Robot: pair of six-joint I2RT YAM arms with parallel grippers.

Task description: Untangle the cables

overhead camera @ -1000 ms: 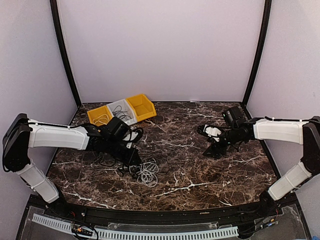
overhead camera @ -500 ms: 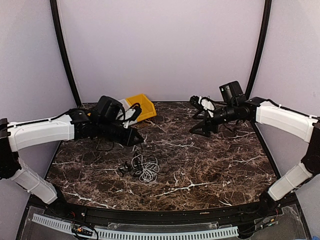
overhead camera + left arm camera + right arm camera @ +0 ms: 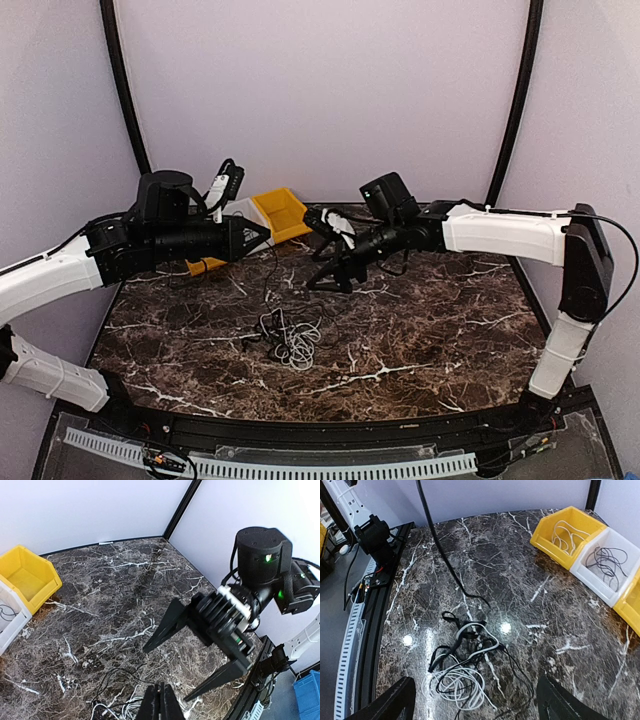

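Observation:
The cables (image 3: 289, 336) lie in a small tangle of white, grey and black cords on the marble table (image 3: 430, 330). The tangle also shows in the right wrist view (image 3: 465, 655) and at the bottom of the left wrist view (image 3: 114, 707). My left gripper (image 3: 265, 238) is raised above and behind the tangle. It (image 3: 161, 701) is shut on a thin black cable (image 3: 451, 570) that hangs loose above the tangle. My right gripper (image 3: 325, 255) hovers open and empty above the tangle's far right. Its fingers stand wide apart in its own view (image 3: 475, 682) and in the left wrist view (image 3: 167, 674).
Three bins stand at the back left. The yellow bin (image 3: 567, 535) holds a white cable, the white bin (image 3: 607, 562) holds a black cable, and another yellow bin (image 3: 282, 213) is empty. The table's front rail (image 3: 375, 610) lies near the tangle.
My left gripper rose from the tangle, lifting a black cable. My right arm swung left from the right side to above the tangle, fingers open.

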